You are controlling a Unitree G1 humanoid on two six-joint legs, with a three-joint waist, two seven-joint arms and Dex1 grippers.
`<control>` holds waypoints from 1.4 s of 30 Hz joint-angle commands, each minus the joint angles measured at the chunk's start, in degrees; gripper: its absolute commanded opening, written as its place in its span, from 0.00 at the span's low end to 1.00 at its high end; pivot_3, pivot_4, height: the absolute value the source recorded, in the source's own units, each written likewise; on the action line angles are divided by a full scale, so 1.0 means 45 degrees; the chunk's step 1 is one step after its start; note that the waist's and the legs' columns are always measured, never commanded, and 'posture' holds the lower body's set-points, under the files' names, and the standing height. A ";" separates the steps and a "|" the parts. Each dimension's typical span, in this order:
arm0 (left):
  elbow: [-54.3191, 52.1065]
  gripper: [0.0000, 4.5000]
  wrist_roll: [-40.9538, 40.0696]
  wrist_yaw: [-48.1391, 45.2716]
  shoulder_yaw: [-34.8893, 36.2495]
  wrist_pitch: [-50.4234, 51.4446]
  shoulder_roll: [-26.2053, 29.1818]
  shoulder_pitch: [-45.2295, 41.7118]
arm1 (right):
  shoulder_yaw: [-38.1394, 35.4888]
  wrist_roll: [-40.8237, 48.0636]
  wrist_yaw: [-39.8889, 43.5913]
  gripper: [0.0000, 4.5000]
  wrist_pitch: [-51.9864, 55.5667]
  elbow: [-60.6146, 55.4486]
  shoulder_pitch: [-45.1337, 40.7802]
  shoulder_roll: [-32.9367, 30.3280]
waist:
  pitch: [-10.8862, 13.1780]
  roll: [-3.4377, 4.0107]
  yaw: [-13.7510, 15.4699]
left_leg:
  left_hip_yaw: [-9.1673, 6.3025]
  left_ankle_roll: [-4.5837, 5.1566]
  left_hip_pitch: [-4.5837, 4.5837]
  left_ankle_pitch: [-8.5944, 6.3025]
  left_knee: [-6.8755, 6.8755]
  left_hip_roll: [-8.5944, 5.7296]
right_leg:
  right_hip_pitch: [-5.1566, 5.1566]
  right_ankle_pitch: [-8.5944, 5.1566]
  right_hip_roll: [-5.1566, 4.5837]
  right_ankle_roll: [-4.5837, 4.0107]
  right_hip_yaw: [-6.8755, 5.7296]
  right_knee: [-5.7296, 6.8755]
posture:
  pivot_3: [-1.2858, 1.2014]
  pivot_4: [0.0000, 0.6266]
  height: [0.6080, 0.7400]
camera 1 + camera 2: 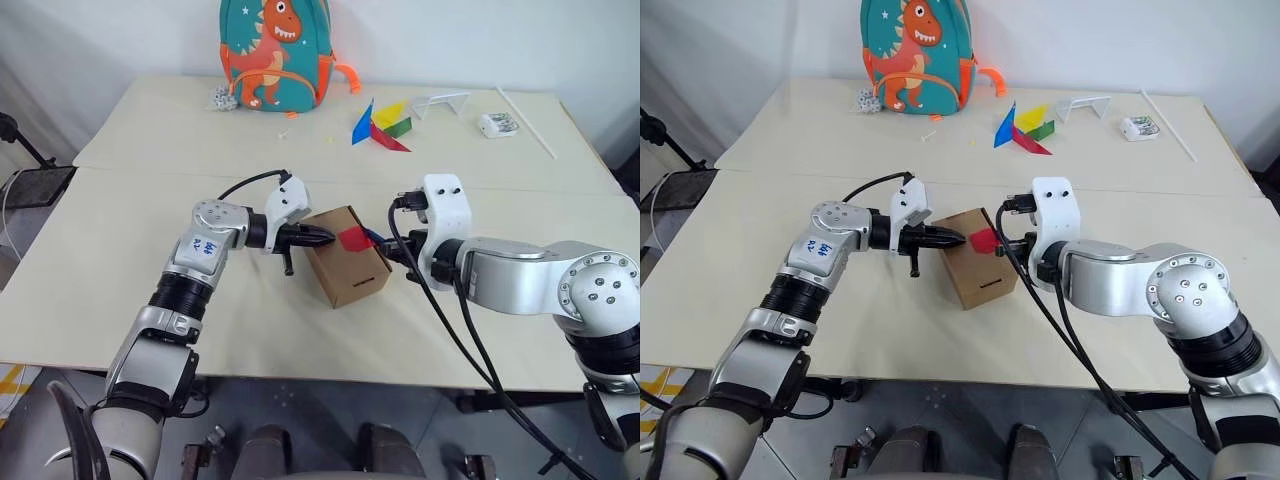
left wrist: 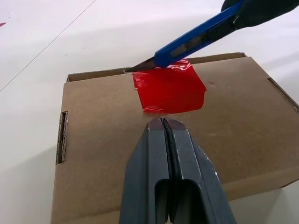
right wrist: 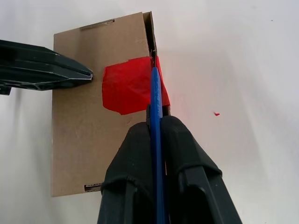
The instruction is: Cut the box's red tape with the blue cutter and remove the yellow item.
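Resting on a cream table, the box meets closed left gripper, right gripper pinching blue cutter.

Bright, even light falls from above, leaving soft shadows under the box and arms. The red tape shows slight glare. The nearest parts of the wrist views seem a little soft.

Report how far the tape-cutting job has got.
Done: the right claw holds the blue cutter, and the shut left claw presses on the box top beside the red tape. In hand: the blade tip sits at the tape's edge along the flap seam. Left: the tape looks uncut, the box is closed, and the yellow item has yet to come out.
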 commanded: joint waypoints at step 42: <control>-0.0002 0.00 0.0591 0.0293 -0.1001 0.0995 -0.0535 0.0608 | 0.0721 0.0221 -0.2098 0.02 -0.3375 -0.3919 0.3510 -0.0293 | -0.0042 0.0000 0.0042 | -0.0018 0.0034 0.0038 -0.0020 0.0011 0.0000 | 0.0073 -0.0001 0.0000 -0.0002 -0.0005 -0.0029 | 0.52 0.24 1.00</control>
